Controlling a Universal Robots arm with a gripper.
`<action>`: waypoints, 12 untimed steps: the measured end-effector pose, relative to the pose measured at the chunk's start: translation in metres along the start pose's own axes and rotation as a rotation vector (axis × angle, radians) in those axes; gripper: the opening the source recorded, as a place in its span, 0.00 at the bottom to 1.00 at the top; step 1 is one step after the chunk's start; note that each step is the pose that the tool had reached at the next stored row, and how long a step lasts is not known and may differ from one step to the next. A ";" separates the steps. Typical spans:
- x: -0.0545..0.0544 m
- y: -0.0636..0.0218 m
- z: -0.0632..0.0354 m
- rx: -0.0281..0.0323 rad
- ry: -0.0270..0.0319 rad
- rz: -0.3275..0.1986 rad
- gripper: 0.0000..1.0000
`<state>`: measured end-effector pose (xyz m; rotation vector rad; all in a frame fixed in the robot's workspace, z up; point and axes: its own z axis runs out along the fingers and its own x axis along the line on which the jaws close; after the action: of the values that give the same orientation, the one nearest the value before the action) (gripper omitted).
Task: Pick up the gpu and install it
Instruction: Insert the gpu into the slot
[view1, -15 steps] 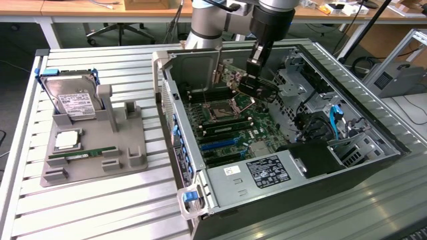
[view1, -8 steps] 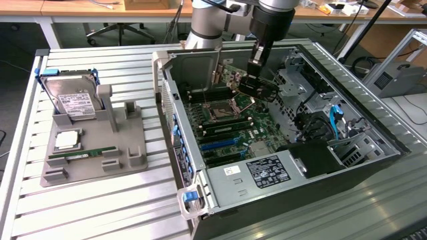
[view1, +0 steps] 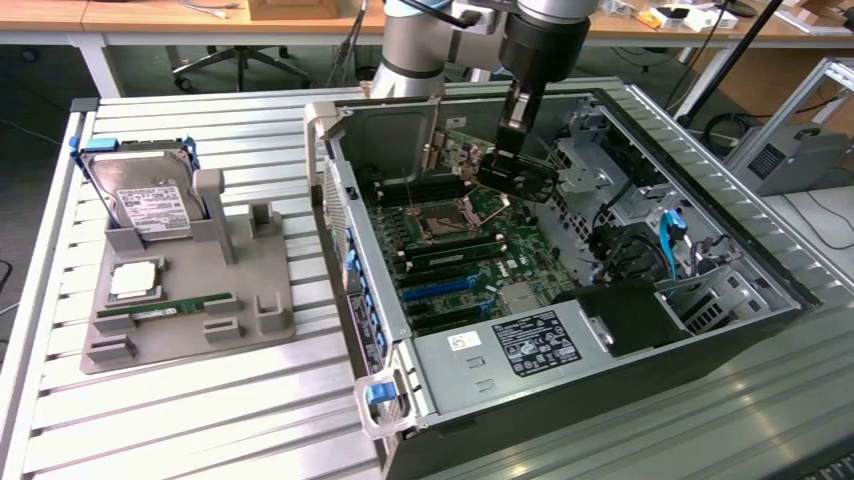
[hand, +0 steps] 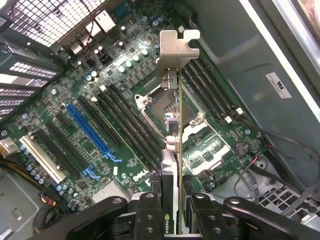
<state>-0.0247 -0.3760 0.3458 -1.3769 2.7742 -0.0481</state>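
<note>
Silvery at its bracket (hand: 178, 50) end, the gpu (hand: 171, 170) stands edge-on between the fingers of the hand (hand: 175, 212), which is clamped on its dark end, over the green motherboard (view1: 454, 235) inside the open case (view1: 747, 250), upper centre of the exterior view.

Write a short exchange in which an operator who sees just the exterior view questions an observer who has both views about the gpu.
Operator: Is the gpu actually gripped?
Observer: Yes. The fingers clamp the gpu from both sides, and the wrist view sees it edge-on.
Operator: Which way does it point, and is it at a slot?
Observer: Its silvery bracket is the end away from the fingers. The card crosses the CPU socket, apart from the long blue slot.
</note>
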 end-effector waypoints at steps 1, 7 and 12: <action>0.000 0.0000 0.0000 -0.0002 -0.0003 -0.007 0.27; 0.000 0.0000 0.0002 -0.0010 -0.0019 -0.047 0.27; 0.000 0.0000 0.0003 -0.0017 -0.0033 -0.080 0.27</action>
<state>-0.0247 -0.3760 0.3455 -1.4862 2.7162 -0.0462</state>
